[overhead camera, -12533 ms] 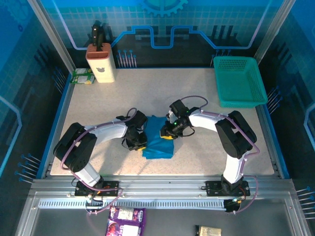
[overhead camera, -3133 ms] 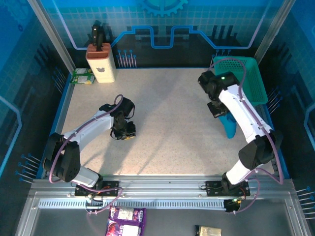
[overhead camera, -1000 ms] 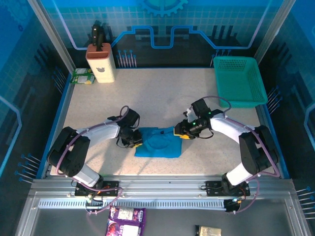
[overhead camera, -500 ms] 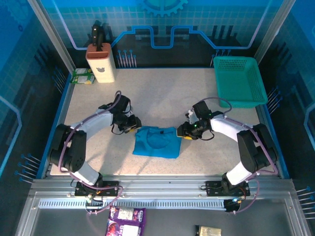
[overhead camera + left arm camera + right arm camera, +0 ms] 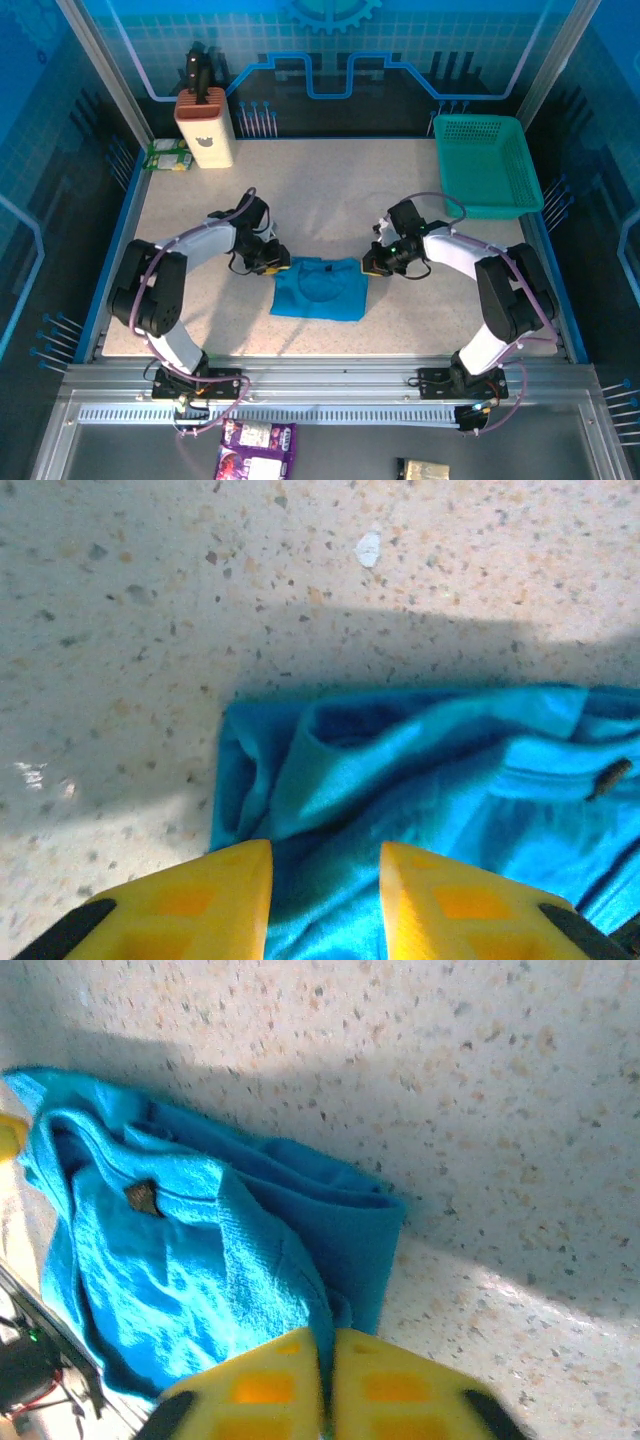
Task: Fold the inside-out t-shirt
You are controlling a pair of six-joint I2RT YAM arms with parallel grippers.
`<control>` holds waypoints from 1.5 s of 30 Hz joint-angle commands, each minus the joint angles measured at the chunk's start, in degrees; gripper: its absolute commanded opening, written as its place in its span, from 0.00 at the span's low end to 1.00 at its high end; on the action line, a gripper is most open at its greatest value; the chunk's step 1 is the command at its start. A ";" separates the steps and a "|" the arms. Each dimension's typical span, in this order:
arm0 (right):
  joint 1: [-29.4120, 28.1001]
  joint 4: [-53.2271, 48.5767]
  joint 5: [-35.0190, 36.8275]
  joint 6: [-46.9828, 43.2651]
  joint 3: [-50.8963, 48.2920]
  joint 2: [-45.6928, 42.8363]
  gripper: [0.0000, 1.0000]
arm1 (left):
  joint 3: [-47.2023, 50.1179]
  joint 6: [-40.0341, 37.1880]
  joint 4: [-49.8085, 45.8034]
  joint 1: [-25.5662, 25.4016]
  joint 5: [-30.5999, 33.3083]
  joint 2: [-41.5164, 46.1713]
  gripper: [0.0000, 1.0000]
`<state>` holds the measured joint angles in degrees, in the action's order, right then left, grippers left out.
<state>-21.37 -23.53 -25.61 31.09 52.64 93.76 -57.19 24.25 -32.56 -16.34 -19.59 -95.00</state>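
Note:
The inside-out t-shirt (image 5: 320, 290) lies as a compact blue folded bundle on the speckled table's middle. My left gripper (image 5: 274, 264) hovers at the bundle's far left corner. In the left wrist view, its yellow fingers (image 5: 240, 880) stand apart over the rumpled t-shirt (image 5: 440, 770), and nothing is pinched between them. My right gripper (image 5: 372, 266) is at the bundle's right edge. In the right wrist view, the right gripper (image 5: 325, 1345) is shut, with a fold of the t-shirt (image 5: 180, 1260) caught between its fingertips.
A teal-green mesh basket (image 5: 487, 165) sits at the far right corner. A knife block (image 5: 205, 128) and a green packet (image 5: 167, 155) stand at the far left. Blue rails (image 5: 118, 255) border the table.
The right gripper has closed on the shirt's right edge. The left gripper let go of the left edge, opened and shifted slightly toward the far side. The bundle has become wider from left to right and shorter from front to back.

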 commanded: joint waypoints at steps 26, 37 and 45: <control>-2.97 21.37 -24.36 13.43 -2.57 2.35 0.50 | 14.18 13.18 1.78 -13.02 -4.89 8.51 0.16; -1.58 21.22 -24.08 11.85 2.60 8.72 0.51 | 12.51 13.19 -0.32 -12.76 2.07 12.41 0.24; 1.64 8.49 -19.93 5.76 -0.60 -1.98 0.52 | 5.03 6.59 -9.20 -5.72 7.78 11.18 0.38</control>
<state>-21.28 -8.58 -46.89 40.21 53.91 94.24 -50.04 35.16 -35.62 -24.05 -15.20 -81.45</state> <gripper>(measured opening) 0.520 0.379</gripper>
